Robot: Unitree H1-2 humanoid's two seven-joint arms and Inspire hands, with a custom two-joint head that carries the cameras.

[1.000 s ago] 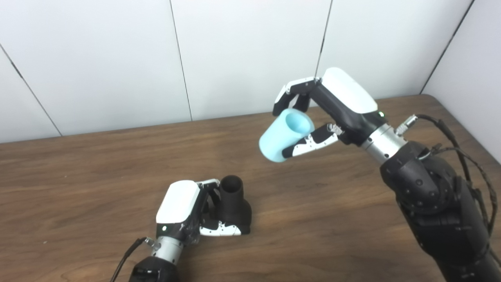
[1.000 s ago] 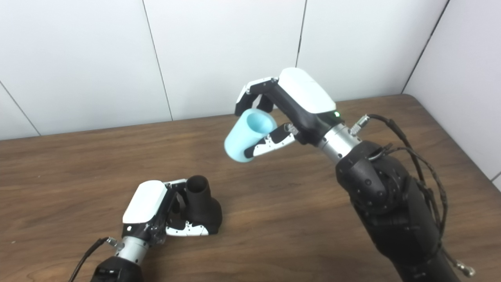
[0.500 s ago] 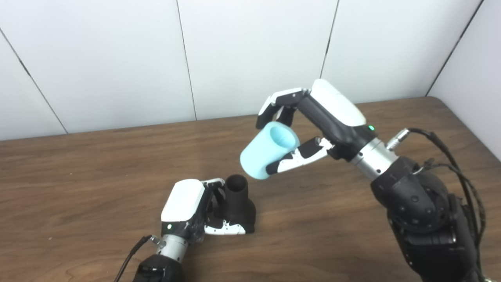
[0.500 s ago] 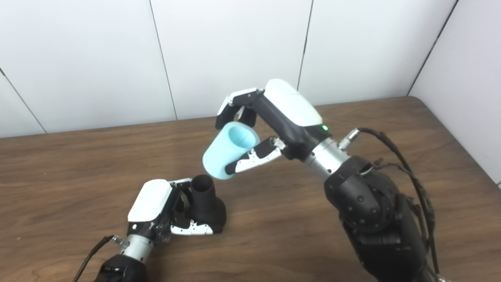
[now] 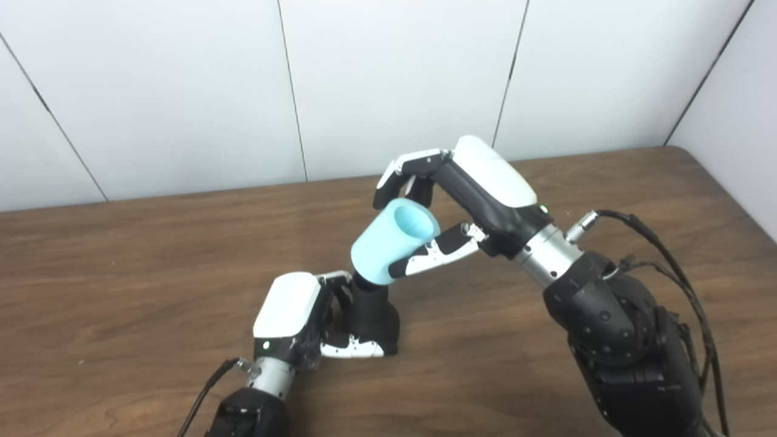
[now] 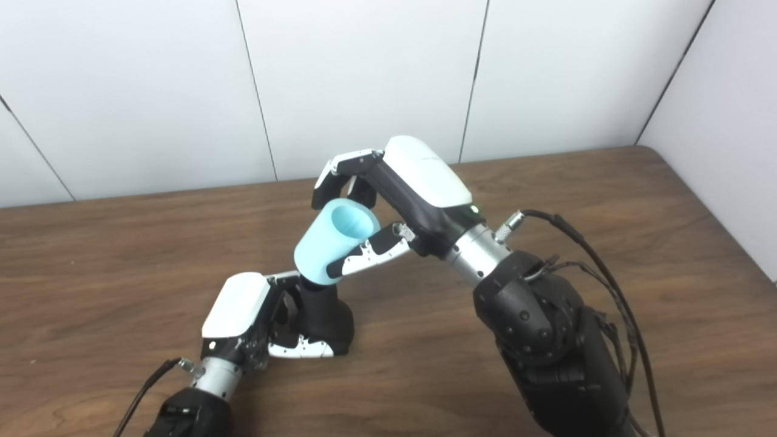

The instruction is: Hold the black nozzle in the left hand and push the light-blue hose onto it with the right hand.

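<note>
The black nozzle (image 5: 375, 314) stands upright on the wooden table (image 5: 121, 261), its wide base down. My left hand (image 5: 297, 318) is shut around that base from the left, thumb across the front. My right hand (image 5: 461, 206) is shut on the light-blue hose (image 5: 391, 243), a short tilted tube with its open end up and to the right. The hose's lower end sits over the top of the nozzle's neck and hides the nozzle mouth. How far the neck reaches inside is hidden.
White wall panels (image 5: 388, 79) rise behind the table's back edge. The table's right corner (image 5: 698, 158) lies close to the right arm, and black cables (image 5: 668, 243) loop off its wrist. Bare wood stretches to the left and right of both hands.
My right hand has carried the hose down and left until its lower end covers the nozzle's top. The left hand has kept its hold on the nozzle. The camera view has shifted a little.
</note>
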